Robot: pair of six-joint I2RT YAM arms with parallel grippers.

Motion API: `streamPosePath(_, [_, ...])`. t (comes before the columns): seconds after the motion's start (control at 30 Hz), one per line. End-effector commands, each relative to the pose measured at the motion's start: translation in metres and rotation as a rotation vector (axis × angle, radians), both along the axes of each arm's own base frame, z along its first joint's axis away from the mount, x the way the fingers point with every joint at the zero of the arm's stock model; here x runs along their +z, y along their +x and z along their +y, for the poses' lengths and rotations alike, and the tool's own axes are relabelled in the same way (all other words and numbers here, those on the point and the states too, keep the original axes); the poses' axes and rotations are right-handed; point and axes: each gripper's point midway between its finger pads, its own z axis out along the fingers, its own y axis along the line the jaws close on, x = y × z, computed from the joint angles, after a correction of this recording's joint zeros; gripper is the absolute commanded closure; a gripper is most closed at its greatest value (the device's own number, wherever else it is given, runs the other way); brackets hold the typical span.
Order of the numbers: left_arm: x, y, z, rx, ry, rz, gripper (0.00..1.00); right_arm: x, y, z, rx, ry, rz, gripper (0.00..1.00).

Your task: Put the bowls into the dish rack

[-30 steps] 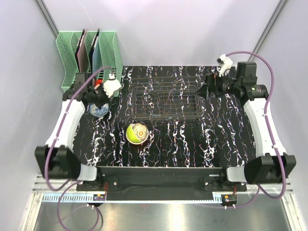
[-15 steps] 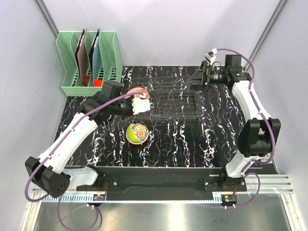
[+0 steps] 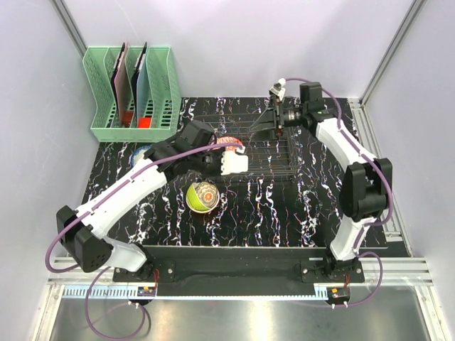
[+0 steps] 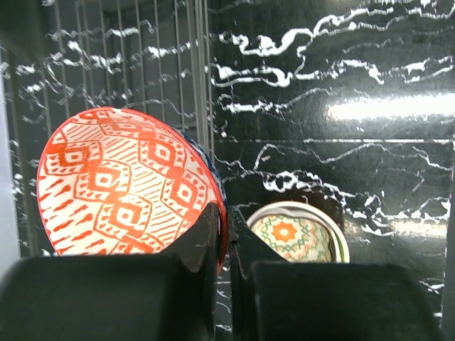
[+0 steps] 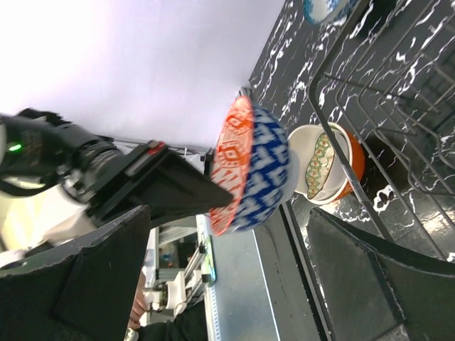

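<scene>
Orange-lined bowl (image 4: pixel 128 185), rim pinched by the left gripper (image 4: pixel 224 231), hangs over the dish rack (image 3: pixel 277 153) — next the right gripper likely takes it; right gripper (image 3: pixel 264 128) gapes.

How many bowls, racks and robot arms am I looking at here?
Bowls: 3 that can be told apart: held bowl, blue-and-white bowl, green bowl, which may be a stack
Racks: 2: wire dish rack, mint-green holder
Robot arms: 2: left arm, right arm
Total: 7
</scene>
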Motion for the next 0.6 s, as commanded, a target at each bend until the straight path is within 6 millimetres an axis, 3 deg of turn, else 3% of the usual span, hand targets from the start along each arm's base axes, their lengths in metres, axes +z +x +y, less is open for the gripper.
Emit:
streamPosePath(0.0, [0.054, 0.02, -0.017, 0.027, -0.1, -0.146, 1.0, -0.001, -0.009, 0.016, 0.061, 0.02, -0.006, 0.0])
streamPosePath(0.23, [0.067, 0.016, -0.022, 0.031, -0.126, -0.155, 1.0, -0.007, -0.012, 0.024, 0.121, 0.042, 0.054, 0.0])
streamPosePath(0.57, [0.068, 0.015, -0.029, 0.019, -0.127, -0.159, 1.0, -0.005, -0.046, 0.051, 0.261, 0.076, 0.082, 0.0])
